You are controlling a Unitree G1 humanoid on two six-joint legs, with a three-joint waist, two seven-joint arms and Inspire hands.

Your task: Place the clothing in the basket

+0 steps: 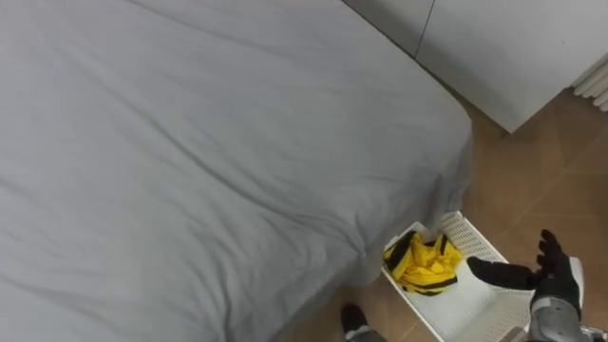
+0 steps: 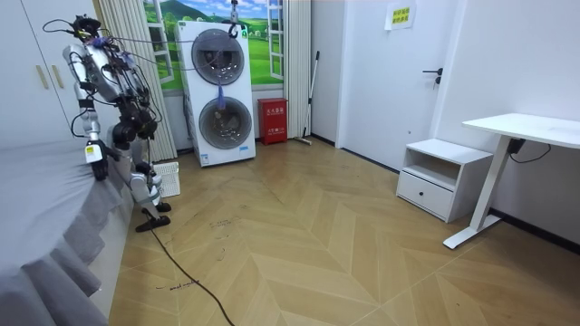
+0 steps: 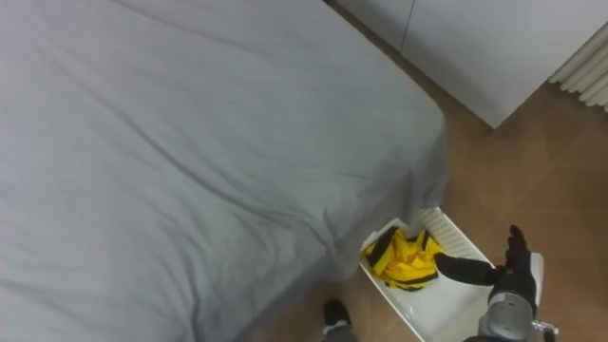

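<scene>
no legible print, yellow wall sign [image 2: 399,15] included

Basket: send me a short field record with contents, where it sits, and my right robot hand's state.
bed: grey cover
basket: white, low beside the bed's corner
contents: yellow and black garment, at the end nearest the bed
right robot hand: open, over the basket's edge, holding nothing

Right hand [image 1: 559,276] extended low at right, fingers straight and spread, thumb out, left hand [image 2: 98,167] hanging at side
</scene>
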